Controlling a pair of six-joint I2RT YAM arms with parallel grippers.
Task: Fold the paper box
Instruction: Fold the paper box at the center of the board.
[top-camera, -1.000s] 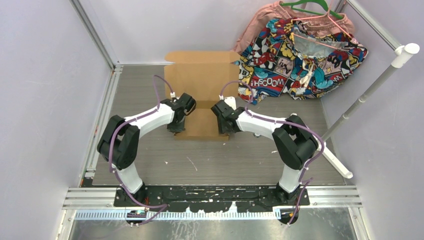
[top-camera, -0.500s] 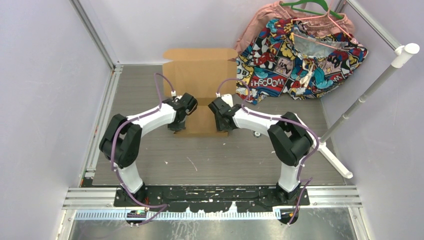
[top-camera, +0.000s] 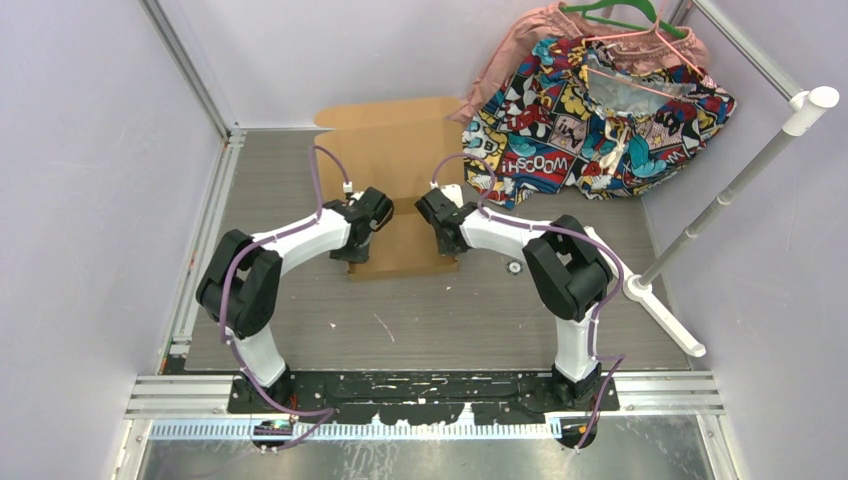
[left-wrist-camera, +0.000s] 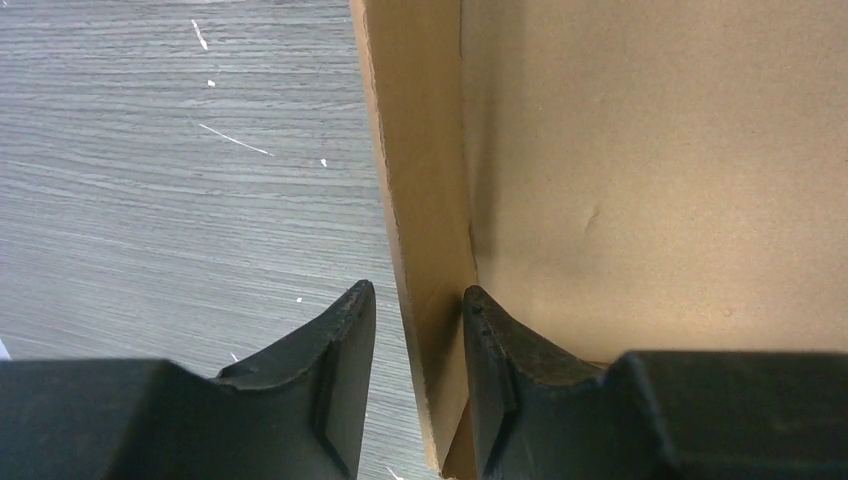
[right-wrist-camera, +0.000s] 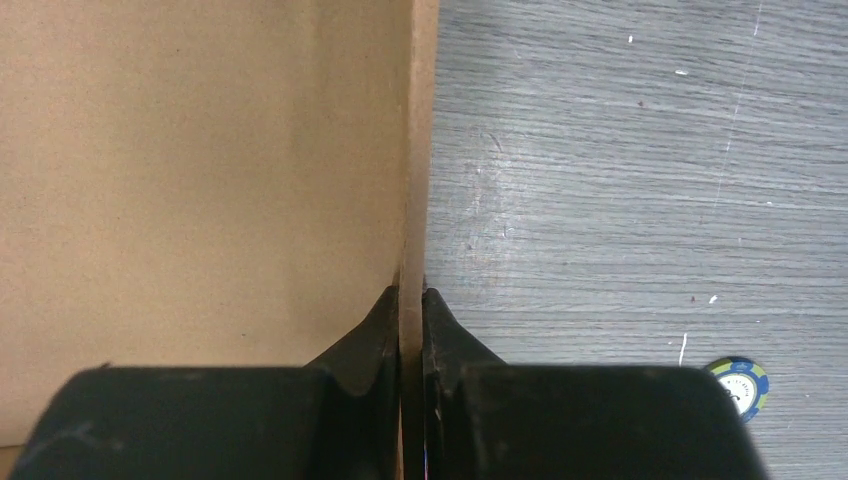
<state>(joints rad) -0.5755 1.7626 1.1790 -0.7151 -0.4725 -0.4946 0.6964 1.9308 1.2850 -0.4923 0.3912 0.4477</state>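
The paper box is plain brown cardboard in the middle of the table, its back flap raised and its side walls standing. My left gripper is at the box's left wall. In the left wrist view its jaws stand open astride that wall, with a gap on the outer side. My right gripper is at the right wall. In the right wrist view it is shut on the thin wall edge, with the box floor to its left.
A comic-print cloth with a green hanger lies at the back right, touching the box's corner. A white pole leans along the right side. A small blue disc lies on the table right of the box.
My left gripper has opened off the left wall. My right gripper has shut on the right wall. The box and right arm have shifted slightly left, and the back flap now sits skewed.
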